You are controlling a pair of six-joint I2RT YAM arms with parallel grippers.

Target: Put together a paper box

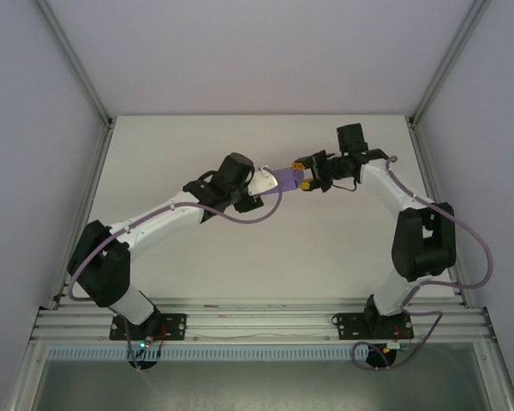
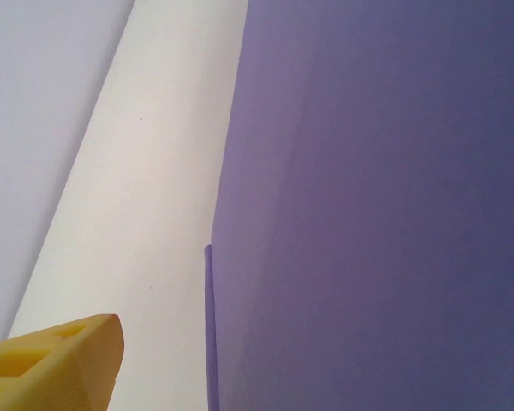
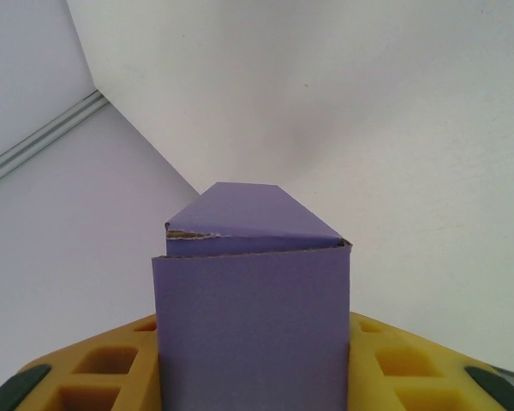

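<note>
The purple paper box [image 1: 284,177] hangs in the air above the middle of the table, between the two grippers. My right gripper [image 1: 307,182] is shut on its right end. In the right wrist view the box [image 3: 253,317] stands between the yellow fingers [image 3: 111,368], its far end flap folded over with a torn edge showing. My left gripper [image 1: 261,184] is at the box's left end. In the left wrist view one yellow finger [image 2: 60,360] sits apart from the purple card [image 2: 368,214], which hides the other finger.
The white table [image 1: 265,248] lies below both arms. Grey enclosure walls and metal frame posts [image 1: 77,68] surround it. The arm bases are bolted to the rail [image 1: 257,325] at the near edge.
</note>
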